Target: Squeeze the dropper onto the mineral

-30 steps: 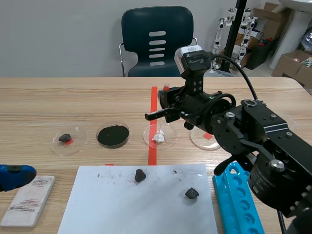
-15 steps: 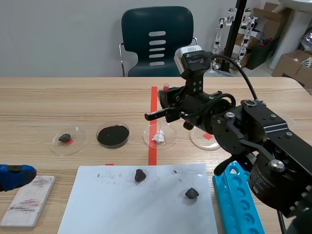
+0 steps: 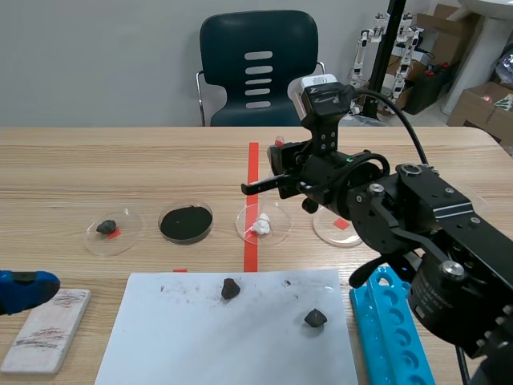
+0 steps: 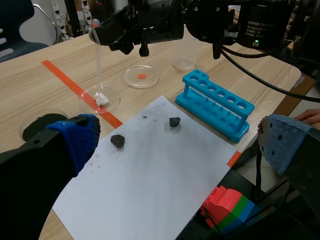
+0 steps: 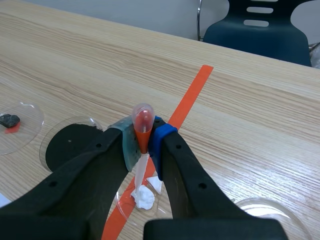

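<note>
My right gripper (image 5: 141,142) is shut on a clear dropper (image 5: 141,125) with a red-filled bulb, held upright. Its tip hangs just over the white mineral (image 5: 144,198) in a small clear dish (image 5: 119,200). The scene view has the same gripper (image 3: 276,172) past the red tape, with the dropper (image 3: 277,144) above the white mineral (image 3: 259,227). From the left wrist view, the dropper (image 4: 98,55) stands over the white lump (image 4: 102,99). My left gripper (image 4: 180,145) is open and holds nothing, raised over the table's near left (image 3: 24,289).
A dish of black powder (image 3: 186,223) and a dish with a dark stone (image 3: 107,228) lie left of the mineral, another dish (image 3: 337,228) to the right. White paper (image 3: 200,337) carries two dark stones (image 3: 231,288) (image 3: 315,318). Blue tube rack (image 3: 393,337) near right; streak plate (image 3: 44,329) near left.
The right gripper with the dropper has shifted slightly to the right. The left arm has not moved.
</note>
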